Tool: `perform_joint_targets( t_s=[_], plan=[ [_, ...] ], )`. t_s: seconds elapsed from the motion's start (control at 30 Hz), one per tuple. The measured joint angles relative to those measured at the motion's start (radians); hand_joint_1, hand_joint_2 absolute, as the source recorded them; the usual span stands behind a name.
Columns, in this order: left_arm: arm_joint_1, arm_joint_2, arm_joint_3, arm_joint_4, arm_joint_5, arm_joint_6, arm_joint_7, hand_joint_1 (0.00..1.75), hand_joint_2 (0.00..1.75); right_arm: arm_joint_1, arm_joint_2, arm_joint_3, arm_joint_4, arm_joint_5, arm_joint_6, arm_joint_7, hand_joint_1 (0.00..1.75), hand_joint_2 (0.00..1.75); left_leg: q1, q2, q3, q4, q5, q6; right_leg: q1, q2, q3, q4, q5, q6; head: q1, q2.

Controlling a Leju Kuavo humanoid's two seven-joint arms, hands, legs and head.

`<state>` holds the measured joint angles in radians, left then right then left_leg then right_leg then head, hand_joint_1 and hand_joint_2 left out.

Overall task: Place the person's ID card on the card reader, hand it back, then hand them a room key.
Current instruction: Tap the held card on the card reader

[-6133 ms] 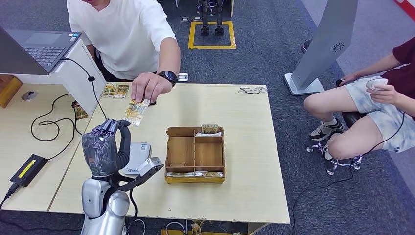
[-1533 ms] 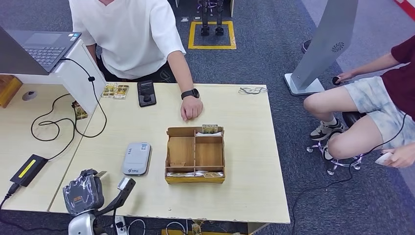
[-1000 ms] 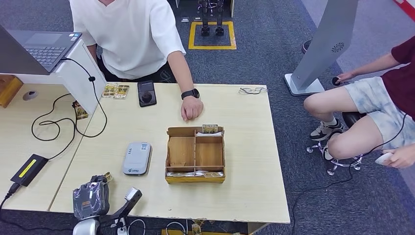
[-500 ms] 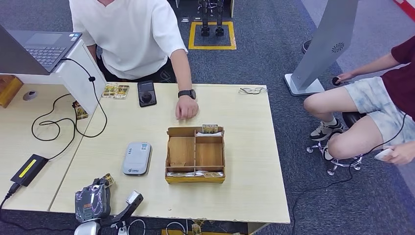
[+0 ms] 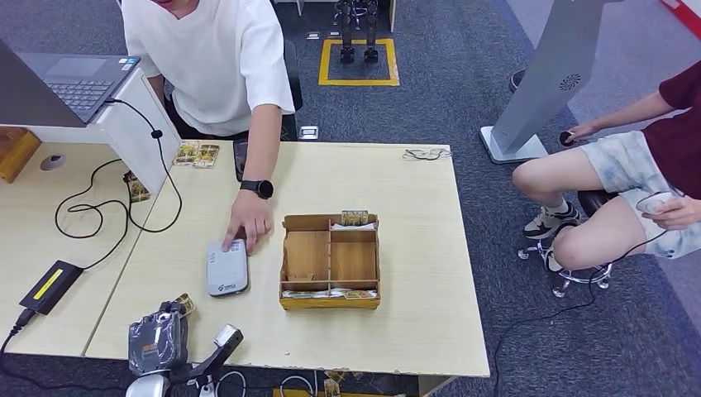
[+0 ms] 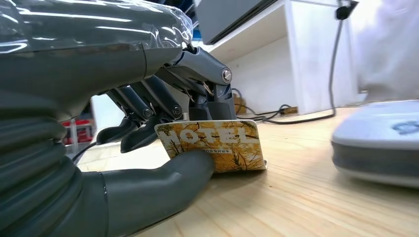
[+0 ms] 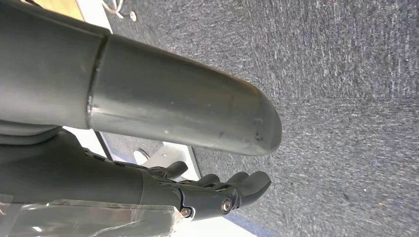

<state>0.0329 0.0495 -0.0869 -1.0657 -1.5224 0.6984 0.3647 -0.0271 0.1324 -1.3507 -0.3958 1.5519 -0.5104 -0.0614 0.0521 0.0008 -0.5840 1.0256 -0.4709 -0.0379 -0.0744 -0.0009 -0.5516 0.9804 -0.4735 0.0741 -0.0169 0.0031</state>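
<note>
The bench (image 5: 413, 273) fills the middle of my head view, pale wood. A person (image 5: 211, 66) in a white shirt leans in from the upper left of the frame, arm stretched down across the bench, their hand (image 5: 245, 230) resting on the far end of the reader (image 5: 226, 268), a grey flat box left of centre. A second person (image 5: 636, 165) sits at the right edge of the frame on a stool.

Just right of the reader stands the tray (image 5: 330, 261), a wooden box split into compartments, with cards (image 5: 355, 217) upright along its far side and more lying along its near side. A laptop (image 5: 70, 78) sits on a white stand in the upper left corner, a black cable trailing from it across the neighbouring bench. A phone (image 5: 240, 151) lies near the far edge, partly behind the person's arm.

My left hand (image 5: 157, 341) is low at the lower left of the frame, at the bench's near edge, well apart from the reader. It holds the card (image 6: 213, 145), pinched between thumb (image 6: 163, 185) and fingers (image 6: 153, 106); the card is yellow-brown with MOTEL printed on it, and in the wrist view its lower edge looks to be touching the bench top. The reader sits beyond it at the right of that frame.

My right hand (image 7: 212, 192) hangs over grey carpet (image 7: 336, 89), fingers loosely extended, holding nothing.
</note>
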Motion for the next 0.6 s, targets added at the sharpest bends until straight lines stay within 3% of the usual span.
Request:
perform_joint_targets(
  t_s=[0.2,0.5,0.6],
  plan=[
    [0.035,-0.073,0.057,-0.229,0.011,0.001,-0.214,1.75,1.75,-0.004,-0.001,-0.003,0.016,0.007,-0.024,-0.019,0.0,0.0,0.0,-0.001,-0.002,0.0,0.0,0.0,0.0,-0.002,-0.001,0.0,0.0,0.0,0.0,0.0],
    [0.035,-0.125,0.1,-0.369,0.014,0.001,-0.25,1.75,1.75,-0.007,-0.002,-0.003,0.031,0.008,-0.029,-0.022,0.0,0.0,0.0,-0.001,-0.002,0.0,0.0,0.0,0.0,-0.001,-0.002,0.0,0.0,0.0,0.0,0.0],
    [0.033,-0.141,0.113,-0.401,0.038,0.001,-0.311,1.75,1.75,-0.007,-0.003,-0.003,0.035,0.013,-0.032,-0.024,0.0,0.0,0.0,-0.001,-0.003,0.0,0.0,0.0,0.0,-0.001,-0.003,0.0,0.0,0.0,0.0,0.0]
  ],
)
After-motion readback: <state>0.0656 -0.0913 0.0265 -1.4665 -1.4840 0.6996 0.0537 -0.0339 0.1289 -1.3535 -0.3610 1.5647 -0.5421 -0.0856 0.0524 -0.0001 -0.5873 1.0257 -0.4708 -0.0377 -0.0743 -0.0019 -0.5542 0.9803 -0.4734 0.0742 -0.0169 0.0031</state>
